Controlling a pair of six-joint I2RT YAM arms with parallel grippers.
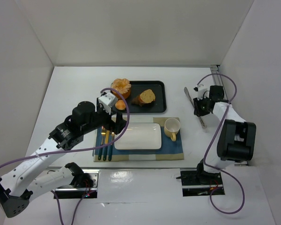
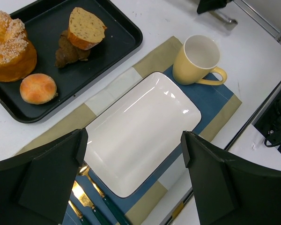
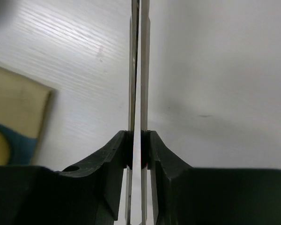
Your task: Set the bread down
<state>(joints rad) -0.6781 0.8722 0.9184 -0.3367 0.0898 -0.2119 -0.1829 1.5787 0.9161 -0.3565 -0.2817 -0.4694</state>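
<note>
The bread (image 2: 37, 88) is a small round golden bun on the near left part of the black tray (image 2: 117, 42); from above the bread (image 1: 120, 105) shows just beyond my left gripper (image 1: 114, 123). That left gripper (image 2: 133, 150) hangs open over the white plate (image 2: 140, 122), with nothing between its fingers. Far right, my right gripper (image 1: 200, 110) is shut on thin metal tongs (image 1: 189, 96) just above the table. In the right wrist view the right gripper (image 3: 136, 150) pinches the two tong blades (image 3: 144, 70) close together.
A large ridged orange bun (image 2: 7, 47) and a brown bread slice (image 2: 84, 28) share the tray. A yellow cup (image 2: 196, 58) stands right of the plate on the blue and tan placemat (image 1: 175, 150). Gold and green cutlery (image 2: 89, 197) lies left of the plate.
</note>
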